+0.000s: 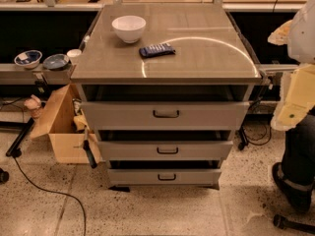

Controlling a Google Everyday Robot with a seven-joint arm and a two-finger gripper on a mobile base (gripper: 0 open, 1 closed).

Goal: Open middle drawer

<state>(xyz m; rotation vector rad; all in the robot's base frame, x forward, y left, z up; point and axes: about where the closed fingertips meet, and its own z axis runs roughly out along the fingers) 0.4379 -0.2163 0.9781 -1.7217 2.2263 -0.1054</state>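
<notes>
A grey metal cabinet has three drawer fronts stacked under its top. The middle drawer (165,150) is of medium height and width, with a small dark bar handle (167,150) at its centre. A dark gap shows above its front. The taller, wider top drawer (165,115) is above it and the shortest drawer (165,176) is below it. My gripper (279,33) shows only as a pale shape at the right edge of the view. It is higher than the cabinet top, far up and to the right of the middle handle, touching nothing. My white and yellow arm (297,95) rises above it.
On the cabinet top (197,58) stand a white bowl (129,28) and a dark blue packet (156,50). An open cardboard box (61,127) sits on the floor at the left, with a black cable (44,186) trailing by it. Bowls (28,58) rest on a shelf at the far left.
</notes>
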